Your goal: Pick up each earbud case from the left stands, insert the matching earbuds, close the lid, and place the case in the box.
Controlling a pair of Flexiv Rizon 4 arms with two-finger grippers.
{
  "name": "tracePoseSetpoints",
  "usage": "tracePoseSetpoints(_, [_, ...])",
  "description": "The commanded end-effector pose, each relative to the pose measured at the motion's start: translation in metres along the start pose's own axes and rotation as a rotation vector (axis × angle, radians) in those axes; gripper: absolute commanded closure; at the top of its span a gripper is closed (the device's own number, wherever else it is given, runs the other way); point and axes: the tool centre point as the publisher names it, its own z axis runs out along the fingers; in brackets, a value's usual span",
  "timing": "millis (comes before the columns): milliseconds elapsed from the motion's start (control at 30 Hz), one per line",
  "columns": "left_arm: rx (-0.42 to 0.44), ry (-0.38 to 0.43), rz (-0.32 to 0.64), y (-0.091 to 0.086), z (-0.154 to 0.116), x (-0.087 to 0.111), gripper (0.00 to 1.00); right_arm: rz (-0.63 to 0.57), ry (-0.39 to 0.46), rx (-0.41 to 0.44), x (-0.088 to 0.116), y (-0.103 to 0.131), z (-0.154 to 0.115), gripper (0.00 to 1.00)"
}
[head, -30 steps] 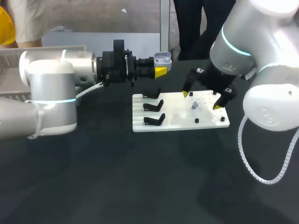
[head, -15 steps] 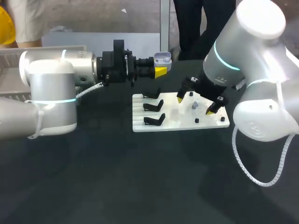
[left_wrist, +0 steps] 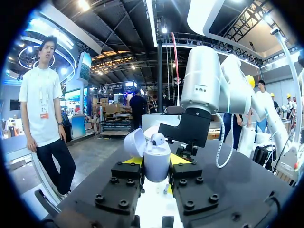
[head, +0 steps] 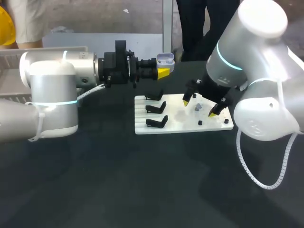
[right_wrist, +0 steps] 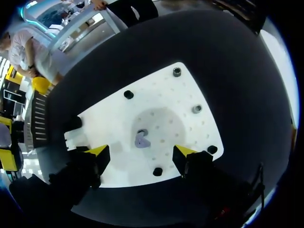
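My left gripper is held high behind the white board, shut on a pale lilac earbud case. In the left wrist view the case sits upright between the fingers of the left gripper, its lid open and one earbud seated inside. My right gripper hangs open just above the board, with a loose lilac earbud below it. The right wrist view shows that earbud lying on the board, ahead of the right gripper and untouched.
Three black stands line the board's left side with nothing on them. Small black pegs dot the board around the earbud. A grey tray sits at the far left behind my left arm. Dark tabletop stretches in front.
My right gripper has come down and slightly left over the loose earbud, and its fingers have drawn a little closer together. My left arm and the case have not moved.
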Motion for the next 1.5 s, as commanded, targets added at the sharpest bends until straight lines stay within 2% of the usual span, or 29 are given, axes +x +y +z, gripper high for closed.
tracePoseSetpoints(33, [-0.008, -0.004, 0.004, -0.002, 0.0, 0.001, 1.0, 0.001, 0.015, 0.008, -0.004, 0.003, 0.002, 0.3])
tracePoseSetpoints(67, [-0.008, -0.004, 0.004, -0.002, 0.0, 0.001, 1.0, 0.001, 0.018, 0.009, -0.004, 0.003, 0.002, 0.39])
tracePoseSetpoints(167, [-0.008, -0.004, 0.004, -0.002, 0.0, 0.001, 1.0, 0.003, 0.017, 0.009, -0.004, 0.004, 0.004, 0.5])
tracePoseSetpoints(633, [-0.008, -0.004, 0.004, -0.002, 0.0, 0.001, 1.0, 0.019, 0.023, 0.016, -0.008, 0.0, 0.013, 0.53])
tracePoseSetpoints(967, [-0.008, -0.004, 0.004, -0.002, 0.0, 0.001, 1.0, 0.02, 0.023, 0.018, -0.01, 0.001, 0.014, 0.61])
tracePoseSetpoints(1033, [-0.008, -0.004, 0.004, -0.002, 0.0, 0.001, 1.0, 0.02, 0.023, 0.018, -0.01, 0.001, 0.014, 0.65])
tracePoseSetpoints(1200, [-0.008, -0.004, 0.004, -0.002, 0.0, 0.001, 1.0, 0.02, 0.022, 0.019, -0.012, 0.002, 0.014, 0.65])
tracePoseSetpoints(1400, [-0.008, -0.004, 0.004, -0.002, 0.0, 0.001, 1.0, 0.022, 0.019, 0.023, -0.012, 0.001, 0.014, 0.72])
tracePoseSetpoints(1500, [-0.008, -0.004, 0.004, -0.002, 0.0, 0.001, 1.0, 0.025, 0.021, 0.023, -0.012, 0.0, 0.014, 0.84])
